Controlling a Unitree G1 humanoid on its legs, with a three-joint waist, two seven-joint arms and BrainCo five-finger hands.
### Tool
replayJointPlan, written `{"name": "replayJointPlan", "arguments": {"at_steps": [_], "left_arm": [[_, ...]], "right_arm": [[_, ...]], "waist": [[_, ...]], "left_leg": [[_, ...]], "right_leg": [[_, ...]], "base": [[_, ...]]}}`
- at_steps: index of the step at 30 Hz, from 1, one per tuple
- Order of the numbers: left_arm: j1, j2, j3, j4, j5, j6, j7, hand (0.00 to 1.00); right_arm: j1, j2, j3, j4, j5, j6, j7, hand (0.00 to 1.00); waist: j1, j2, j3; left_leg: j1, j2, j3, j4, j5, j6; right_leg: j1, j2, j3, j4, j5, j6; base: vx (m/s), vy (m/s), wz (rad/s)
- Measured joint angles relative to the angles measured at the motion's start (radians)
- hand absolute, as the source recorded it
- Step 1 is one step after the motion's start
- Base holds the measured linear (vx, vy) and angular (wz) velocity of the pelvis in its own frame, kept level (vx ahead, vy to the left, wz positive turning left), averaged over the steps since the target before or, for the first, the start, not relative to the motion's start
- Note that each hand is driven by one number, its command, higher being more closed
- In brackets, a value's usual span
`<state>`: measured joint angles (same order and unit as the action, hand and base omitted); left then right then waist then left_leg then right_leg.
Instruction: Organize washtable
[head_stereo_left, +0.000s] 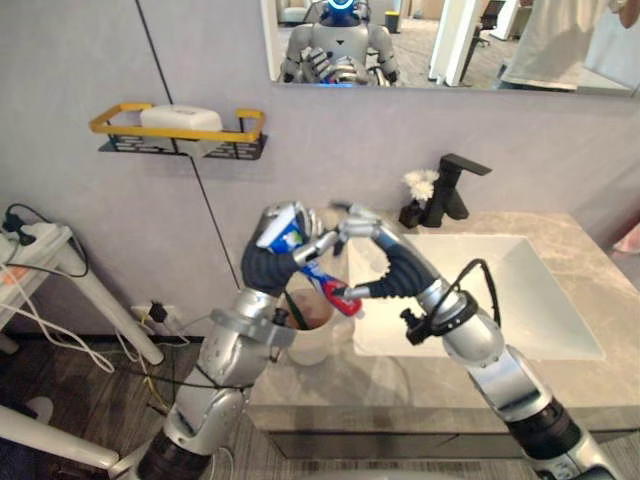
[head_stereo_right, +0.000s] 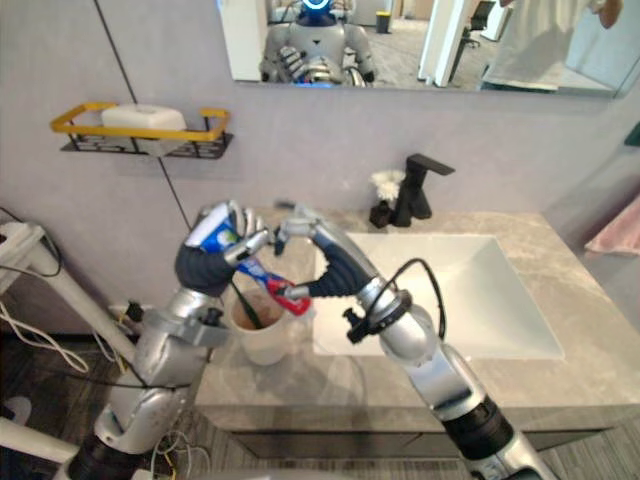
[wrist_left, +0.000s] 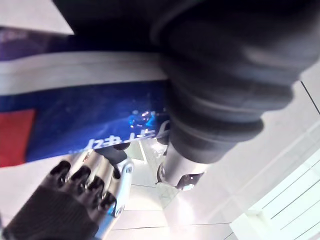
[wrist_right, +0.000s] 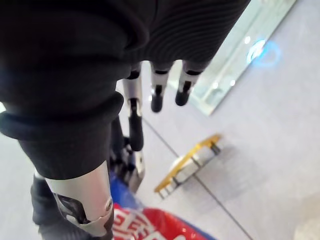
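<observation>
Washtable (head_stereo_left: 560, 390) of grey veined stone runs along the grey wall, and we see its white rectangular sink (head_stereo_left: 520, 290) sunk into the right half. Above it, at 12 o'clock, hangs a mirror (head_stereo_left: 450, 40) in which a person (head_stereo_left: 560, 40) in a light top shows. At 10 o'clock from the sink a black wire shelf (head_stereo_left: 180, 140) with a yellow rail is fixed to the wall, carrying 1 white block (head_stereo_left: 182, 118). Both arms meet over the counter's left corner, at 9 o'clock of the sink. Our left hand (head_stereo_left: 268, 262) is curled round the upper end of the toothpaste tube (head_stereo_left: 322, 278), which is held in the air and slants down toward 4 o'clock. Our right hand (head_stereo_left: 395, 265) arches over the tube with its fingers stretched nearly straight and gripping nothing, the thumb near the tube's red cap (head_stereo_left: 350, 297); we cannot tell whether it touches. A black faucet (head_stereo_left: 450, 185) stands at the sink's 12 o'clock edge, with a small white tuft (head_stereo_left: 420, 183) just beside it at 9 o'clock. A pale cup (head_stereo_left: 312, 345) stands on the counter directly below the tube, a dark stick (head_stereo_left: 293, 310) leaning inside it.
</observation>
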<state>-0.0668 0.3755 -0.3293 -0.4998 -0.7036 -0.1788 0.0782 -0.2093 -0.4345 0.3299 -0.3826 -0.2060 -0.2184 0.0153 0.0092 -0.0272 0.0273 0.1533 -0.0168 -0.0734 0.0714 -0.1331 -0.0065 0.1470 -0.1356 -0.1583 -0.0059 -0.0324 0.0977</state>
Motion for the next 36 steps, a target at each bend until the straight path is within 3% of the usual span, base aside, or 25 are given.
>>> {"name": "replayJointPlan", "arguments": {"at_steps": [8,14,19,20,24,26,31,36], "left_arm": [[0.001,-0.003,0.045,0.000,0.000,0.000,0.011,1.00],[0.009,-0.037,0.087,0.000,0.010,-0.001,0.014,1.00],[0.030,-0.081,0.143,-0.003,0.013,-0.005,0.014,1.00],[0.046,-0.098,0.144,-0.003,0.015,-0.004,0.014,1.00],[0.048,-0.113,0.144,-0.003,0.045,-0.002,0.013,1.00],[0.047,-0.125,0.143,-0.003,0.048,-0.002,0.014,1.00],[0.045,-0.160,0.139,0.008,0.049,-0.003,0.024,1.00],[-0.007,-0.189,0.132,0.085,0.054,-0.003,0.058,1.00]], "right_arm": [[0.060,0.014,-0.167,-0.088,0.000,-0.013,-0.058,0.00],[0.163,0.100,-0.502,-0.161,0.000,-0.017,-0.156,0.00],[0.288,0.196,-0.755,-0.162,0.001,-0.002,-0.231,0.00],[0.332,0.221,-0.828,-0.161,0.002,0.015,-0.243,0.00],[0.376,0.236,-0.925,-0.123,0.000,0.047,-0.283,0.00],[0.384,0.260,-0.966,-0.058,0.001,0.064,-0.303,0.00],[0.455,0.388,-1.025,0.120,0.027,0.160,-0.331,0.00],[0.490,0.481,-1.021,0.209,0.098,0.188,-0.348,0.00]], "waist": [[-0.005,-0.005,0.004],[-0.029,-0.008,0.013],[-0.071,-0.004,0.014],[-0.084,-0.001,0.016],[-0.108,0.001,0.016],[-0.109,0.002,0.016],[-0.110,0.018,0.007],[-0.110,0.025,0.002]], "left_leg": [[0.002,0.000,0.024,-0.002,-0.001,0.000],[0.019,0.003,0.064,-0.003,-0.013,0.008],[0.000,0.011,0.120,-0.002,-0.021,0.009],[-0.003,0.014,0.136,-0.003,-0.023,0.008],[-0.003,0.019,0.151,-0.003,-0.027,0.006],[-0.010,0.021,0.158,-0.003,-0.028,0.005],[-0.024,0.020,0.161,-0.003,-0.028,0.005],[-0.035,0.020,0.175,-0.001,-0.028,0.006]], "right_leg": [[-0.011,0.000,0.025,-0.001,0.004,0.001],[-0.017,0.004,0.060,0.000,0.008,0.002],[-0.058,0.015,0.116,-0.008,0.026,0.003],[-0.066,0.020,0.134,-0.017,0.035,0.001],[-0.075,0.027,0.148,-0.022,0.037,0.000],[-0.085,0.030,0.156,-0.022,0.039,-0.001],[-0.104,0.029,0.161,-0.021,0.040,-0.001],[-0.119,0.030,0.174,-0.015,0.045,0.000]], "base": [[-0.01,0.002,-0.08],[-0.05,0.006,-0.20],[-0.03,0.006,-0.37],[0.01,-0.008,-0.26],[0.00,-0.016,-0.15],[-0.03,-0.017,-0.12],[-0.02,-0.011,-0.02],[-0.04,-0.015,-0.07]]}}
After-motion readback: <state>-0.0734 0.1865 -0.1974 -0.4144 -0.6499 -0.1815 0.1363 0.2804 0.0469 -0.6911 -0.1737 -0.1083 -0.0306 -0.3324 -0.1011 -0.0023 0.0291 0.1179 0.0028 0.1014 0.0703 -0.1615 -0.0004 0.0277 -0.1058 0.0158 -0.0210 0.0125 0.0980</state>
